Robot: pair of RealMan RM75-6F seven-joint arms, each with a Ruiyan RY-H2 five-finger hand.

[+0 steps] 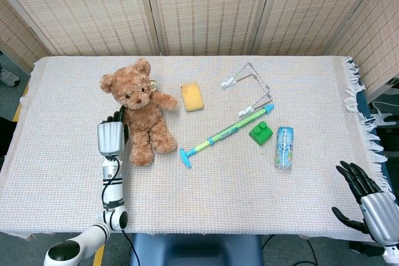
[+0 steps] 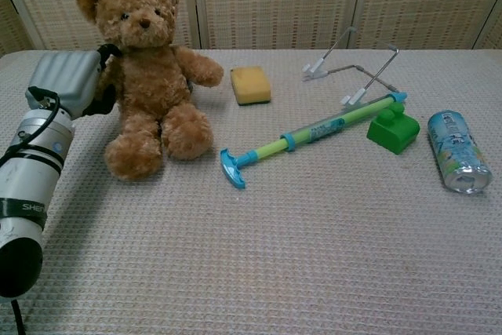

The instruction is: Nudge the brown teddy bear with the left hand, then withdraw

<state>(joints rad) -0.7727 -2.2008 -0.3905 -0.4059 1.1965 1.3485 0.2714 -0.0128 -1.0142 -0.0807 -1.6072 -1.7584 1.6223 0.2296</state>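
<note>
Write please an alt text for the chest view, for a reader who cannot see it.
The robot's left hand rests against the side of a brown plush teddy bear sitting on a woven table cloth. To the right lie a yellow sponge, a green-and-blue plastic pump toy, a green building block and a small blue can on its side.

Bear: brown plush teddy bear (image 2: pixel 149 76) sits upright on the table (image 2: pixel 314 256).
Left hand: silver-backed left hand (image 2: pixel 69 84) touches the bear's side, holding nothing.
Beside: yellow sponge block (image 2: pixel 250 85).
</note>
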